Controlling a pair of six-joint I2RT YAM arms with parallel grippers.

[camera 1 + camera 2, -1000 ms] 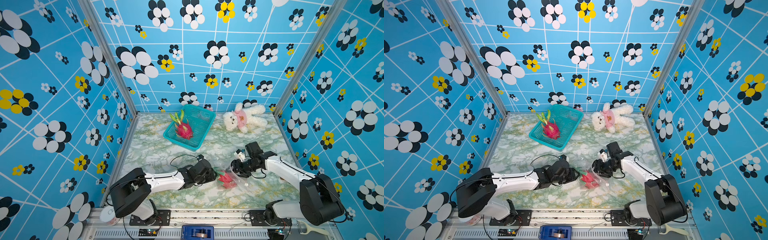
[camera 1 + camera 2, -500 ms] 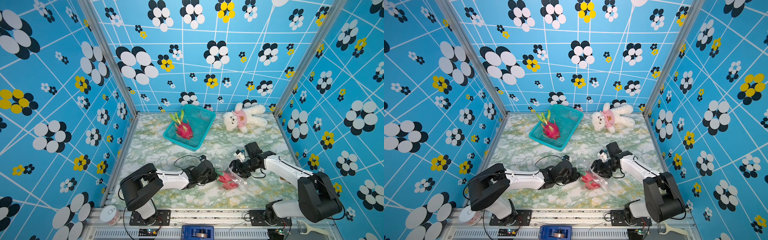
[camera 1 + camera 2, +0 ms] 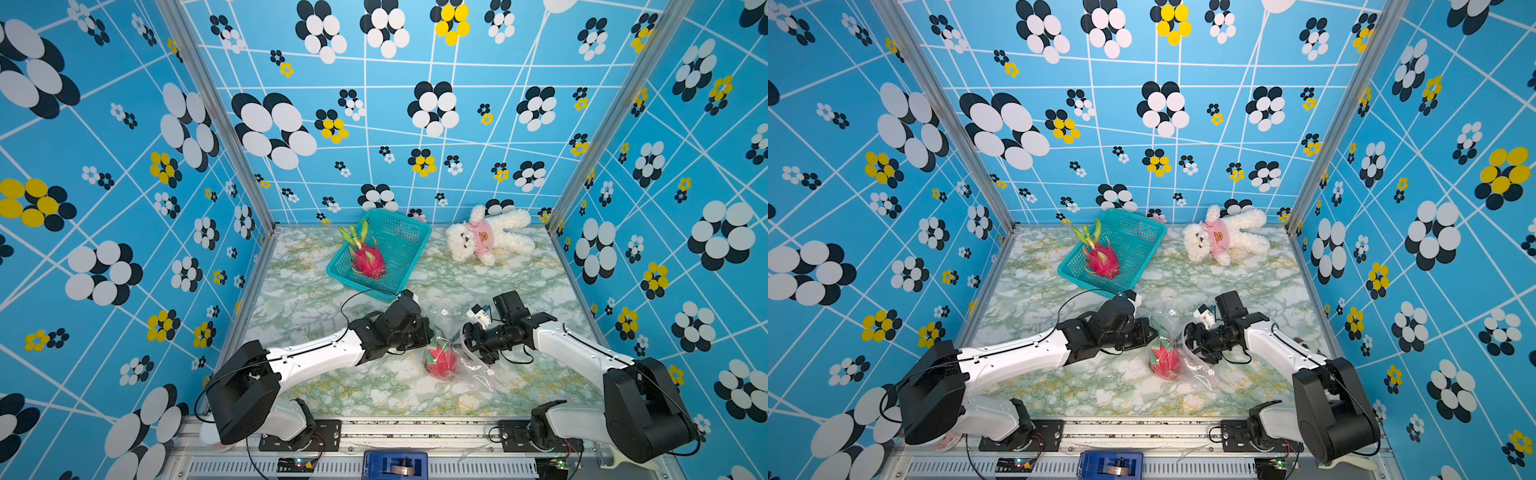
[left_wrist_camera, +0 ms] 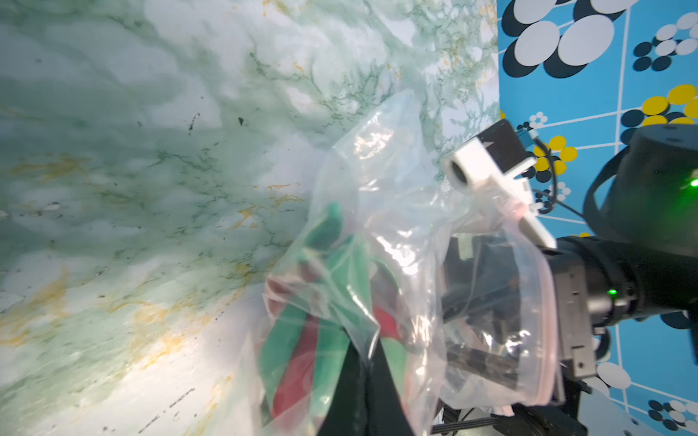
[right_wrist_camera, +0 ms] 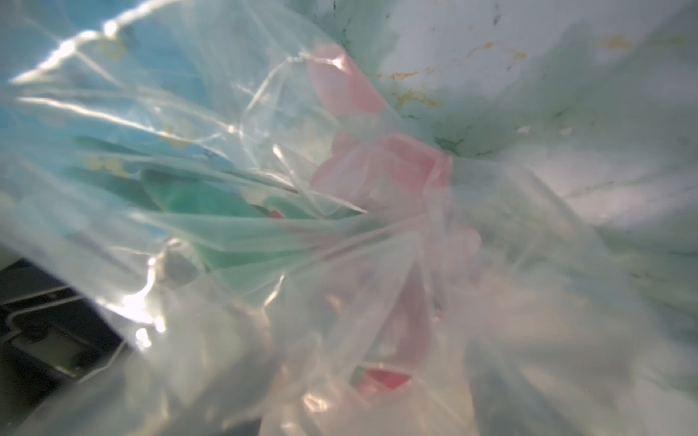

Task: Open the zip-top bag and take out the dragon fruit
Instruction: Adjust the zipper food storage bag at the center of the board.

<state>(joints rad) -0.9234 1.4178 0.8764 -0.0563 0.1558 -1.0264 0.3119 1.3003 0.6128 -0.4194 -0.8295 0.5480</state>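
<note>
The zip-top bag (image 3: 471,370) is seen held up over the marbled table (image 3: 374,399) toward 6 o'clock of the table's middle, with the dragon fruit (image 3: 441,360) enclosed in it; both are shown the same way in both top views. The bag is flanked by the two arms. The left pincer (image 3: 428,338) is set at the bag's 9 o'clock side; in the left wrist view its jaws are seen pressed together on a fold of the clear film (image 4: 368,362), beside the fruit's green leaves. The right pincer (image 3: 467,345) is set at the bag's 3 o'clock side, its jaws held apart, with the film and the pale pink zip strip (image 4: 549,287) draped over them. The right wrist view is filled by blurred plastic. A teal basket (image 3: 409,241) holding a second dragon fruit (image 3: 368,259) is placed at 11 o'clock, and a white teddy bear (image 3: 494,237) at 1 o'clock.
</note>
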